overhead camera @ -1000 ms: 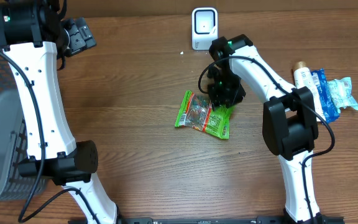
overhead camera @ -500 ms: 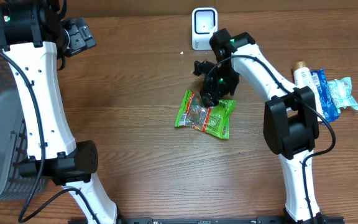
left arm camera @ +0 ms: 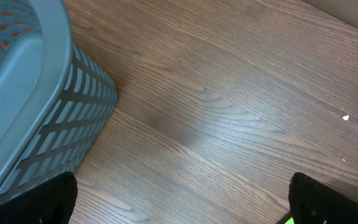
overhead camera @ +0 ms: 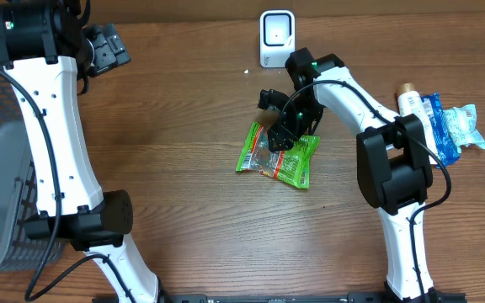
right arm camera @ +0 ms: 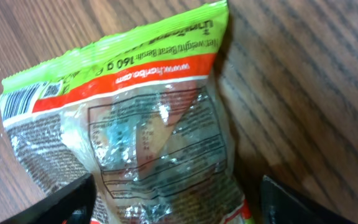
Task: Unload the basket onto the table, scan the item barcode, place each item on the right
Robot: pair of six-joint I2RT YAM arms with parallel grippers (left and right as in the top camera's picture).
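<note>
Green and orange, the bag (overhead camera: 276, 158) lies flat on the table (overhead camera: 183, 126), just in front of the scanner (overhead camera: 276, 38) but not up against it. A second ago my right gripper (overhead camera: 274, 122) was pressed down on the bag's right end with its jaws much closer together. It has since let go, spread its jaws wide and slid left, so it now hangs over the bag's upper middle holding nothing. From the right wrist I see the back panel facing up, with the barcode (right arm camera: 27, 99) at the corner by the green seal. I read that as a release to re-grip, so the scan is not yet done; I'd take a fresh hold that leaves the barcode uncovered. The left gripper (overhead camera: 103, 46) is parked far off beside the basket (left arm camera: 17, 93), jaws wide apart and empty.
</note>
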